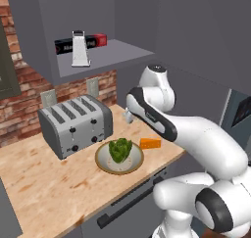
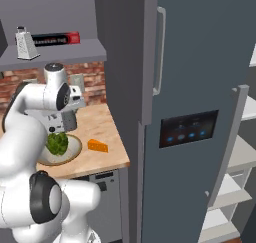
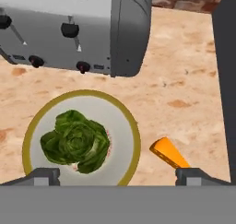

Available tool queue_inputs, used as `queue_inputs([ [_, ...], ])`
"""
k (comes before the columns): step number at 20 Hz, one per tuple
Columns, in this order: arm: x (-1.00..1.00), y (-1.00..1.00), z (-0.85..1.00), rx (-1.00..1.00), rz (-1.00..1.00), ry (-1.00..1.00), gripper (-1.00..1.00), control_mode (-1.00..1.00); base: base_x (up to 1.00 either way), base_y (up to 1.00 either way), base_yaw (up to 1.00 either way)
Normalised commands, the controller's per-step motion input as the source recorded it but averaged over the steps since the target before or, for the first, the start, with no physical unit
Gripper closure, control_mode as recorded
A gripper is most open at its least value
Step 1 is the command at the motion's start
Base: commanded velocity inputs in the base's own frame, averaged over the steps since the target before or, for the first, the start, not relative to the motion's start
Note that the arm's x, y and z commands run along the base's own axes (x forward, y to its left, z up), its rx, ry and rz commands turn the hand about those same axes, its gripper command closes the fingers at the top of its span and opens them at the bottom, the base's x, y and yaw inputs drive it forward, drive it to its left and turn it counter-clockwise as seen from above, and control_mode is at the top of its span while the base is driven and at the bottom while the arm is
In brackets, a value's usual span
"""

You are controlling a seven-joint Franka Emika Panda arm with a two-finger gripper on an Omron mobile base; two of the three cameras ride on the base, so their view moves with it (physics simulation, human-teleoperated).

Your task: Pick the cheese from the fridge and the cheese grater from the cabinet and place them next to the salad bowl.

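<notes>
**A:** Start at the left. What do you have there?

**B:** You have the toaster [image 1: 76, 125] on the wooden counter [image 1: 44, 183], against the brick wall [image 1: 24, 109]. Above it hangs the cabinet [image 1: 105, 58], door open, and the cheese grater [image 1: 80, 49] stands upright on its shelf, just in front of a long black-and-red box [image 1: 95, 40]. The grater has not been taken yet.

**A:** And moving right from the toaster?

**B:** You'll find the salad bowl [image 1: 119, 157] on the near side of the toaster, with its clump of lettuce [image 1: 120, 149] in the middle. Just to the right of the bowl lies the cheese [image 1: 150, 143], flat on the counter, close to the rim but not touching it. So the cheese is already beside the bowl.

**A:** Where's your gripper?

**B:** Your gripper [image 3: 117, 174] hangs above the bowl and the cheese, looking straight down. In the hand view one fingertip sits over the near edge of the bowl and the other just beside the cheese wedge [image 3: 169, 152]. The fingers are spread wide and hold nothing.

**A:** Furthest right?

**B:** The fridge [image 2: 200, 87] stands right of the counter's end, its door swung open, the dark panel with blue lights [image 2: 188, 128] facing you and white shelves [image 2: 235, 187] showing behind it.
</notes>
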Motion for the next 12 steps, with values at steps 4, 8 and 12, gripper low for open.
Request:
queue_inputs([
  [4, -0.19, -0.07, 0.47, 0.13, -0.1, -0.05, -1.0, -1.0, 0.0, 0.0, 0.0],
  [8, -0.35, 0.0, 0.09, 0.14, -0.04, -0.28, -1.0, -1.0, 0.0, 0.0, 0.0],
  [12, -0.55, -0.01, -0.04, 0.12, -0.03, -0.36, -1.0, -1.0, 0.0, 0.0, 0.0],
])
